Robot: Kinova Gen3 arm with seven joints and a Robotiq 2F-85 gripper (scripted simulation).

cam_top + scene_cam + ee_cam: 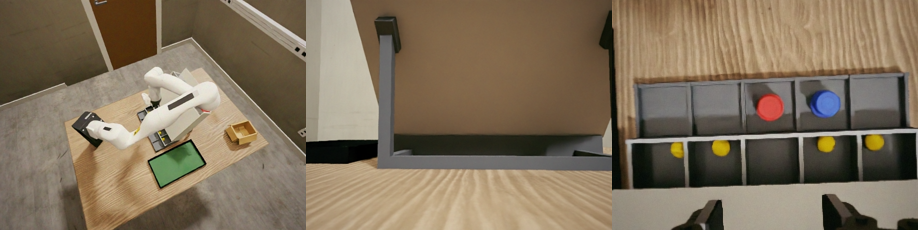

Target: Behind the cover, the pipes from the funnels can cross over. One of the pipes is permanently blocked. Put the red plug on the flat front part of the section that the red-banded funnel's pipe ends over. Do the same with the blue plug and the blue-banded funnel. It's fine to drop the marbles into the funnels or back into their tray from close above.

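In the wrist view the red plug (770, 107) lies in the middle flat front section and the blue plug (826, 104) in the section to its right. Behind them, yellow marbles sit in the first (677, 149), second (721, 147), fourth (826, 144) and fifth (874, 142) rear compartments from the left; the middle one is empty. The pale cover (183, 125) (657, 205) slopes up behind them. My gripper (772, 214) (155, 106) is open and empty, above the cover's lower part. The funnels are mostly hidden by the arm; a red strip shows under its elbow.
A black-rimmed green tray (175, 162) lies beside the near end of the sections. An open cardboard box (243, 132) stands at the table's right. The exterior view shows the brown back panel (496, 75) and a grey support post (386, 100). The arm crosses above the middle sections.
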